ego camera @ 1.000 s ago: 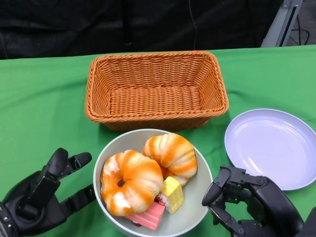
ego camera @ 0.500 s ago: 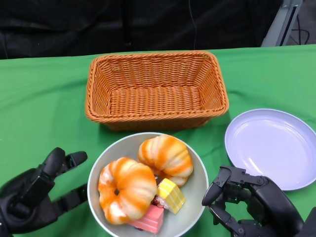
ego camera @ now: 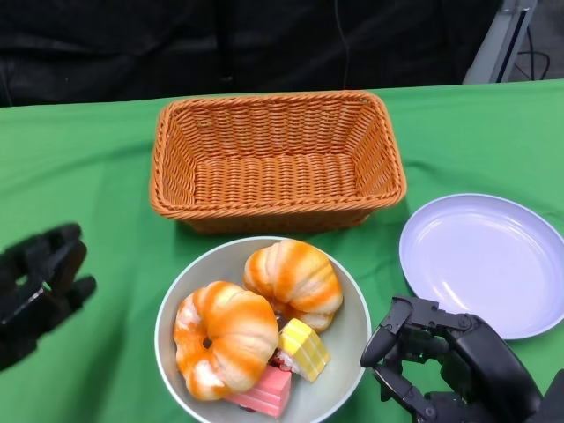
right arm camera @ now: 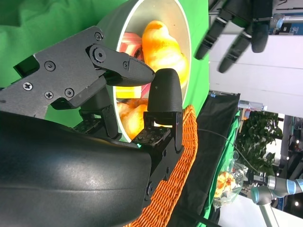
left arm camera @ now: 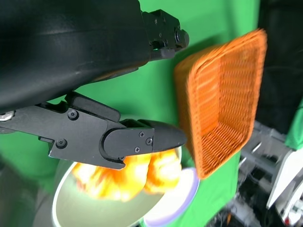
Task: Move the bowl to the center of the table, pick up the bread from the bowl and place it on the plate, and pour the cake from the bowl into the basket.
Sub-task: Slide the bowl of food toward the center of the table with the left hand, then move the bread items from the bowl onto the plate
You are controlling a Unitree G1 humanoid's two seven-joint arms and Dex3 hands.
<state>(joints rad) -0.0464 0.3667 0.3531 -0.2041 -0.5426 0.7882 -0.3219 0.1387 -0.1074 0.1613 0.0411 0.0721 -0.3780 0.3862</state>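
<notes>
A grey bowl (ego camera: 345, 351) stands near the table's front, just before the wicker basket (ego camera: 278, 160). In it lie two orange-and-white bread rolls (ego camera: 293, 281) (ego camera: 226, 337), with a yellow cake piece (ego camera: 305, 346) and a pink one (ego camera: 265, 389) beside them. The lilac plate (ego camera: 483, 261) lies bare at the right. My left hand (ego camera: 35, 295) hangs at the left edge, well apart from the bowl, fingers spread and holding nothing. My right hand (ego camera: 445, 363) sits just right of the bowl, fingers closed and curved, nothing in them. The right wrist view shows the bowl (right arm camera: 110, 23) and bread (right arm camera: 163, 47) beyond my fingers.
A green cloth (ego camera: 79, 185) covers the table, with black backdrop behind. The basket (left arm camera: 222, 99) is empty. Bare cloth lies left of the bowl and between basket and plate.
My left hand drew away from the bowl's left side to the left edge. The bowl shifted slightly left and settled. My right hand stayed still.
</notes>
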